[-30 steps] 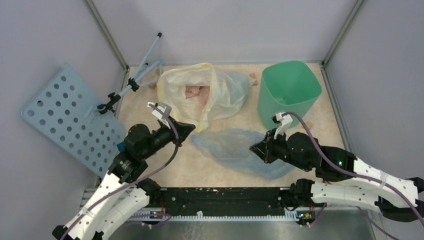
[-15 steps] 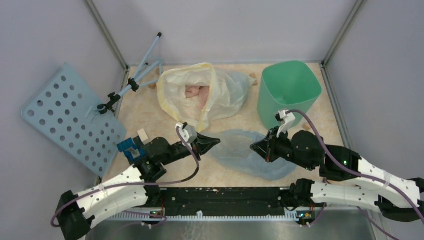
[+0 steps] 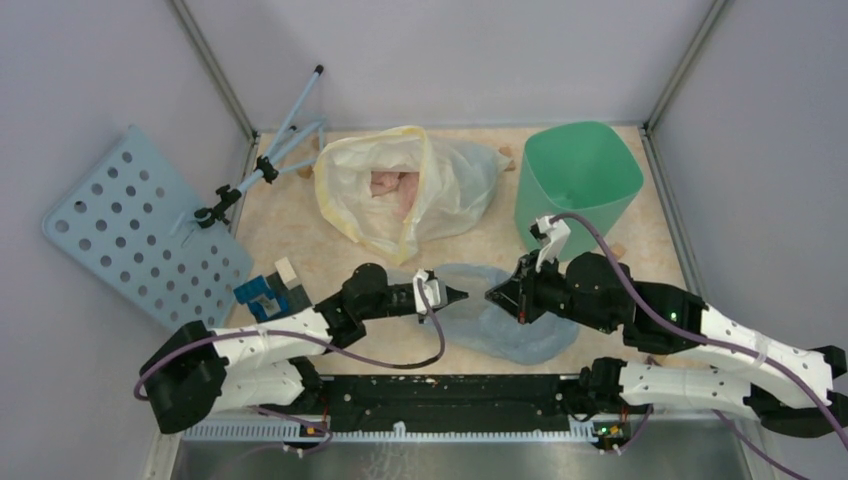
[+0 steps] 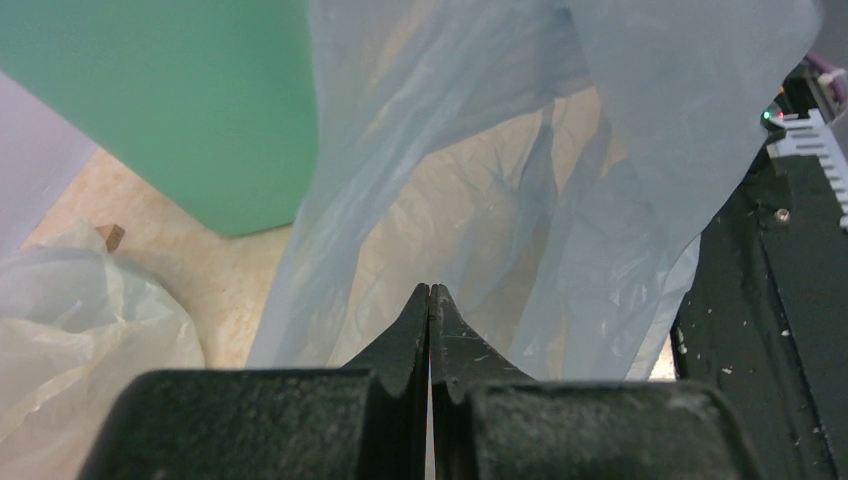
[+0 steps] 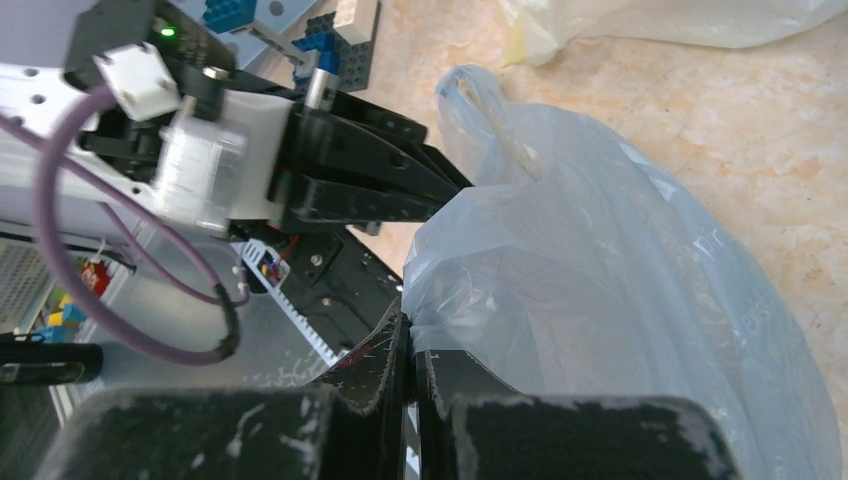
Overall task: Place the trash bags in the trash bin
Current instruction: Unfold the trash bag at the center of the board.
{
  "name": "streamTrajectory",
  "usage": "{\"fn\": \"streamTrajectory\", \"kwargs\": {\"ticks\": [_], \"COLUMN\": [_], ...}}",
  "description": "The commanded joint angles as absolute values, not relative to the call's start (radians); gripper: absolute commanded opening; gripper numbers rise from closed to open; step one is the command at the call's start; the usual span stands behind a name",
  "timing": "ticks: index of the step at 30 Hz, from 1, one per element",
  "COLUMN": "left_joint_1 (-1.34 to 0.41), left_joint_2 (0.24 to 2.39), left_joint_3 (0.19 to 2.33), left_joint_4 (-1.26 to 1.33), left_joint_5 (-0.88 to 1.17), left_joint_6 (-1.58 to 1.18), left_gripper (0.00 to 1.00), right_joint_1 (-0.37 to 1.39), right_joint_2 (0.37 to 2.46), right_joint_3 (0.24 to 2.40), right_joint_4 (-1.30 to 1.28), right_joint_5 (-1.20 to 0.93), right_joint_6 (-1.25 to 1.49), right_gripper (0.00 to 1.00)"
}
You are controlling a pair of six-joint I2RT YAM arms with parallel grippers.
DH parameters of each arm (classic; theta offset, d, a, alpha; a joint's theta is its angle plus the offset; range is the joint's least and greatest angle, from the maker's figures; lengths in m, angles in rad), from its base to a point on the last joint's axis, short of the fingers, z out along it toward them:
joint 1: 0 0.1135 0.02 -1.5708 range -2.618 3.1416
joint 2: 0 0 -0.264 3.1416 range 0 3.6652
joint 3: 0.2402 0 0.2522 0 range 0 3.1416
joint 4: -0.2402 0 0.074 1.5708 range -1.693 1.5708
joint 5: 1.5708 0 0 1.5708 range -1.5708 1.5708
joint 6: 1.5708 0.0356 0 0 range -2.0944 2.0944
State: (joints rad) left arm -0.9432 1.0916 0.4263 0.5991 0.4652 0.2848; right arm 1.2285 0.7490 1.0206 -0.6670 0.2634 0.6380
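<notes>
Seen from above, two white arms reach in from the near edge of a beige table (image 3: pixel 300 225) and meet nose to nose at its near middle. The left gripper (image 3: pixel 458 296) points right, its fingers pressed together. The tips touch the edge of the blue bag (image 3: pixel 505 333), but whether any film is caught between them cannot be told. The right gripper (image 3: pixel 492 296) points left, its fingers pinched on a bunched fold of the same bag (its wrist camera shows the film gathered right at the tips). The bag is thin, crinkled and see-through. Part of it lies on the table beneath the right gripper and part rises from it like a curtain. Behind the right arm, at the far right, the green bin (image 3: pixel 580 180) stands upright with its mouth open, and the bag is outside it. Left of the bin, at the far middle, a white bag (image 3: pixel 345 190) with a yellow rim lies slumped open. Off the table's left edge sits a pale-blue board (image 3: pixel 130 235) with round holes.
</notes>
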Motion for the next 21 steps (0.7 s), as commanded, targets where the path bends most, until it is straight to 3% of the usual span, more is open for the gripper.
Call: {"fn": "streamTrajectory", "kwargs": {"ticks": [1, 21], "left_joint_1": [-0.952, -0.995], "left_joint_2": [1.150, 1.337], "left_joint_3": [0.494, 0.559], "left_joint_4": [0.669, 0.613], "left_joint_5": [0.546, 0.502], "left_joint_6": [0.375, 0.428], "left_gripper": [0.00, 0.00], "right_joint_1": [1.238, 1.239], "right_joint_2": [0.758, 0.777], "right_joint_3": [1.090, 1.155], "right_joint_4": [-0.605, -0.512], "right_joint_5": [0.205, 0.025], "right_joint_6": [0.617, 0.630], "right_gripper": [0.00, 0.00]}}
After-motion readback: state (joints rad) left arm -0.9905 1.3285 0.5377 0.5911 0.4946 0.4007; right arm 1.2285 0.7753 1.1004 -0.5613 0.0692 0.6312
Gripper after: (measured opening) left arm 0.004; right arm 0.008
